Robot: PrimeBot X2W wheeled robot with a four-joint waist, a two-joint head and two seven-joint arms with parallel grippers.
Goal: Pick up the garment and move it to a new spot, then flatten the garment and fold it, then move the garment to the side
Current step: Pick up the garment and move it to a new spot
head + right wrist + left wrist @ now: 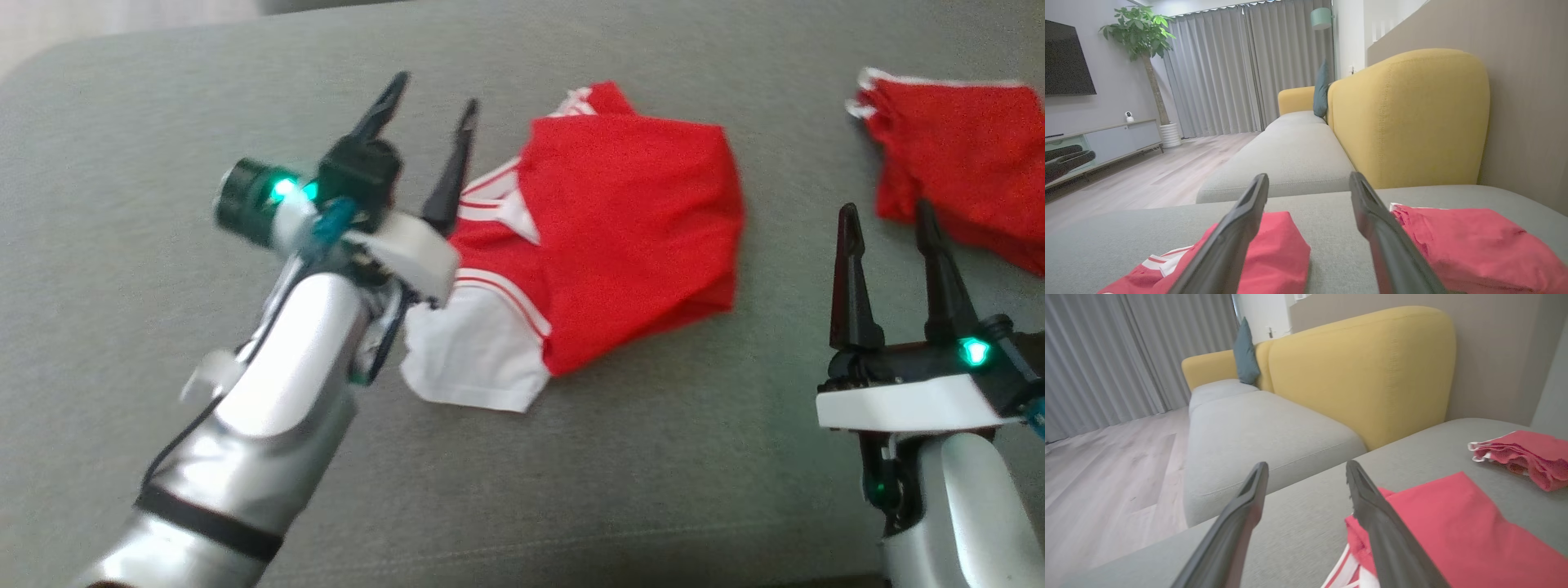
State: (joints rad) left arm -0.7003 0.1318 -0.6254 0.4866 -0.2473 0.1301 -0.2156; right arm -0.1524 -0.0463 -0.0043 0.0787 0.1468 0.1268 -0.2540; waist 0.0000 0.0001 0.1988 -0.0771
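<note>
The garment [629, 220], a red sports top with a white sleeve and white stripes, lies loosely bunched and partly doubled over just to the right of the left hand [436, 91]. That hand's fingers are spread wide with nothing between them, and one finger reaches over the striped edge. The right hand [886, 207] is likewise spread and empty, with the garment ahead of it and to its left.

The fabric looks thin, light and limp, and probably a little slick. The layers would likely slide apart if only the top one were pinched. A grip through all the layers at the folded edge nearest the left hand seems safest.

A second red garment [963, 155] lies ahead of the right hand and slightly to its right. Both rest on a grey seat cushion [163, 163], soft and slightly grippy. Beyond the fingertips are a yellow backrest [1363, 367], grey curtains [1229, 69] and a wood floor [1106, 465].
</note>
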